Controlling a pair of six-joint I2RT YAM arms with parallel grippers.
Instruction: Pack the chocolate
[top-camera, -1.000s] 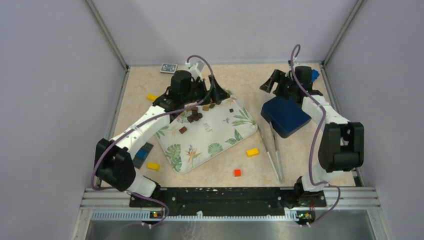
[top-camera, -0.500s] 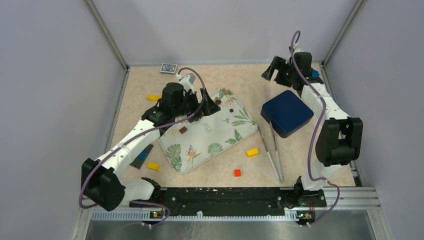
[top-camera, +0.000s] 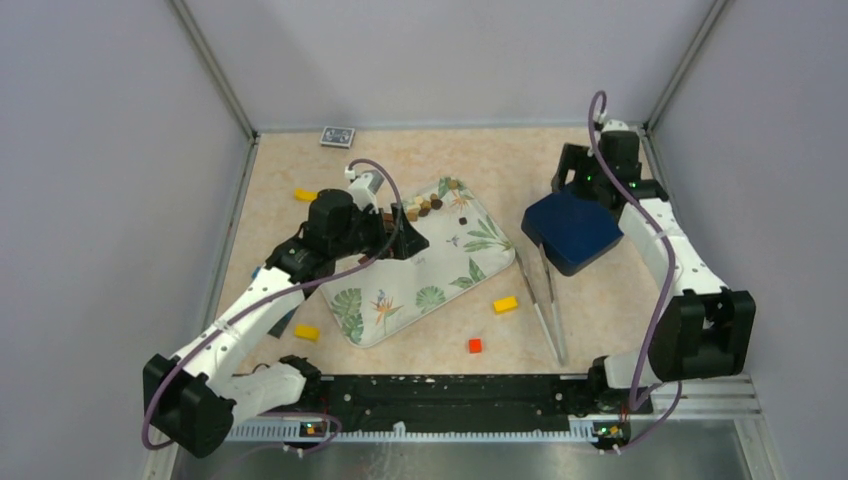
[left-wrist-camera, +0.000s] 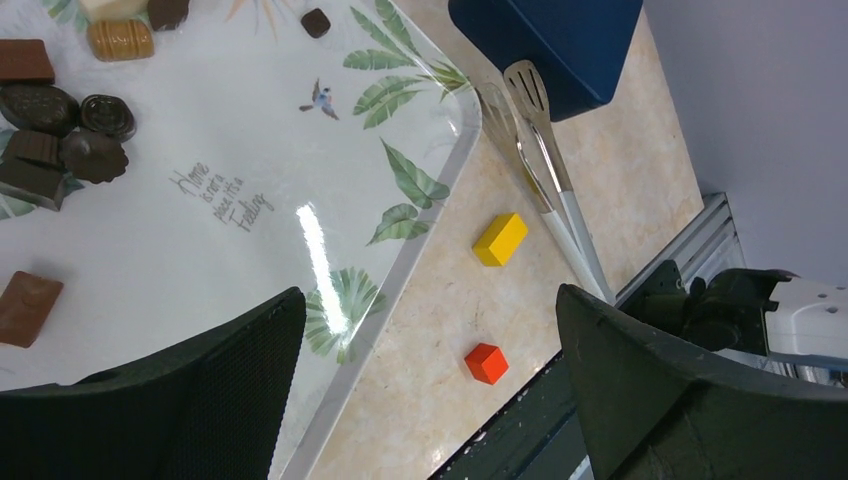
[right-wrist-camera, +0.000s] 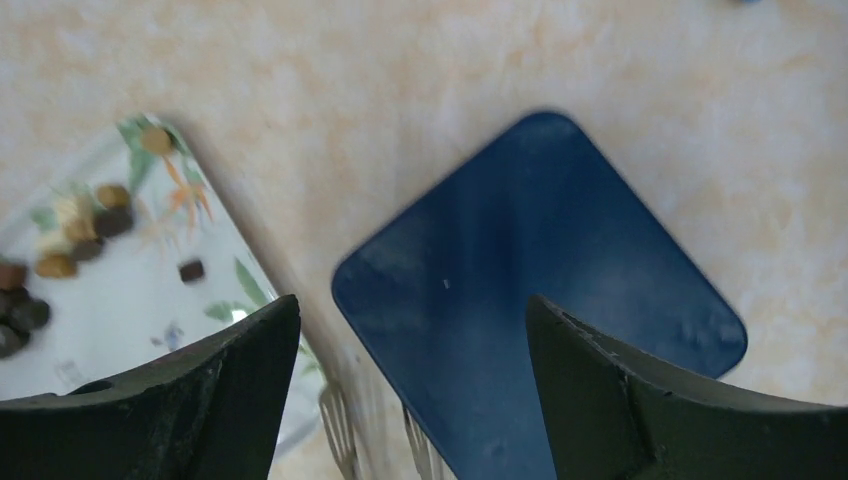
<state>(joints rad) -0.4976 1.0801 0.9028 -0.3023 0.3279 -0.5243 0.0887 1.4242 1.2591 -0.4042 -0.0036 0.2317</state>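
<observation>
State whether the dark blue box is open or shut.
Shut: the dark blue box shows one unbroken flat top, with no inside visible.

A leaf-printed tray lies mid-table, with the chocolate bunched at its far edge and the left gripper over the tray just beside those pieces. Toward the right edge sits a dark blue box, with the right gripper above its far corner and metal tongs running from it toward the near edge. Yellow bricks and a red brick lie around the tray.
</observation>
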